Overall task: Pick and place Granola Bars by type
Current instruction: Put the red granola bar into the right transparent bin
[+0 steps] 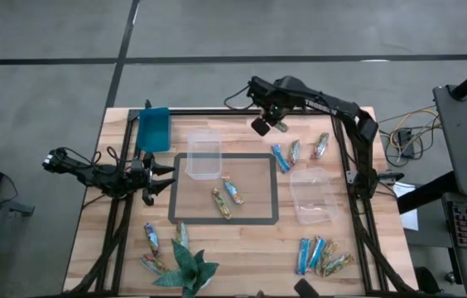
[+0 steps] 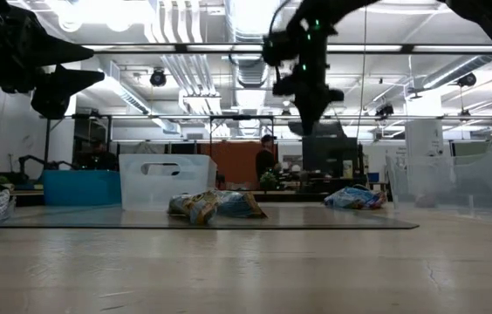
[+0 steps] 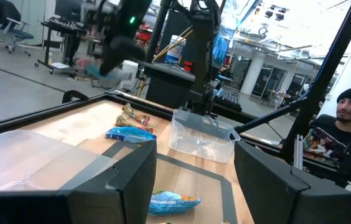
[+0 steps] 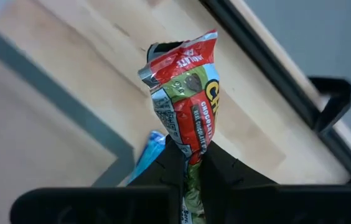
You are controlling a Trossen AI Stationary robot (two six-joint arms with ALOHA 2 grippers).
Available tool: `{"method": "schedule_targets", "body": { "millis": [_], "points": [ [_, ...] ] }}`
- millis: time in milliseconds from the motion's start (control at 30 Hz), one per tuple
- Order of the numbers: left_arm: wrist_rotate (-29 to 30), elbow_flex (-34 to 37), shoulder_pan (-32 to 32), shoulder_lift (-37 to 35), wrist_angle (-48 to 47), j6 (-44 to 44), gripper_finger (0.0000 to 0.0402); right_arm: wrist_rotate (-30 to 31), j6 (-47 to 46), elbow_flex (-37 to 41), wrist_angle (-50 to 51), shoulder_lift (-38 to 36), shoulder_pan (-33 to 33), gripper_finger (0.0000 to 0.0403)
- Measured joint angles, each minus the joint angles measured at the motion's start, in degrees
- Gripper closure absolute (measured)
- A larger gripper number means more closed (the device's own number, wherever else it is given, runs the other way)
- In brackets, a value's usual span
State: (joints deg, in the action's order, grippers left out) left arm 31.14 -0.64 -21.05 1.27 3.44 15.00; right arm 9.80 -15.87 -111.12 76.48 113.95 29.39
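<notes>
On the high view, the near edge of the bench [image 1: 242,277] carries a green paper plant [image 1: 185,269] at about 7 o'clock from the mat's middle, with three bars [image 1: 151,248] just beside it. At 5 o'clock a cluster of four bars [image 1: 320,257], blue and gold, lies close together.

The grey-bordered mat [image 1: 223,188] sits mid-bench. Two bars [image 1: 227,197] lie on it, a brown one and a blue one, near each other just past its near border. A clear tub [image 1: 203,154] stands on the mat's far left corner. A second clear tub [image 1: 315,196] rests off the mat at 3 o'clock.

The left gripper [image 1: 164,179] hangs at 9 o'clock beside the mat, jaws part open and holding nothing. A blue bin [image 1: 154,128] stands at 10 o'clock.

Three bars [image 1: 300,151] lie at 2 o'clock, past the right tub, two close together and one apart.

The right gripper [image 4: 188,163] is raised over the far edge at 1 o'clock, pinched tight on a red-and-green bar [image 4: 185,90], which stands up from its fingers clear of the bench.

A person [image 3: 343,134] sits beyond the bench.
</notes>
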Motion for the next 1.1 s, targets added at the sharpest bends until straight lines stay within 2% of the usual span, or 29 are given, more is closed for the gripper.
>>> {"method": "schedule_targets", "body": {
  "millis": [200,367,533,900,1100],
  "points": [
    [-0.01,0.01,0.01,0.00,0.00,0.00,0.0204,-0.21,3.29,-9.92,7.39,0.00,-3.34,0.0386],
    [0.00,0.01,0.00,0.00,0.01,0.00,0.0204,-3.67,6.15,-15.88,13.71,0.00,-6.89,0.0386],
    [-0.01,0.00,-0.01,-0.01,0.00,0.00,0.0204,-5.68,8.75,-19.05,13.49,-1.94,-11.68,0.0386],
    [-0.01,0.00,0.01,0.01,0.00,0.00,0.0204,-5.86,8.65,-18.57,13.54,-6.36,-22.53,0.0386],
    [0.00,0.01,0.01,0.01,0.00,-0.01,0.0204,-5.96,9.89,-13.29,13.54,-7.73,-28.64,0.0386]
  ]
}}
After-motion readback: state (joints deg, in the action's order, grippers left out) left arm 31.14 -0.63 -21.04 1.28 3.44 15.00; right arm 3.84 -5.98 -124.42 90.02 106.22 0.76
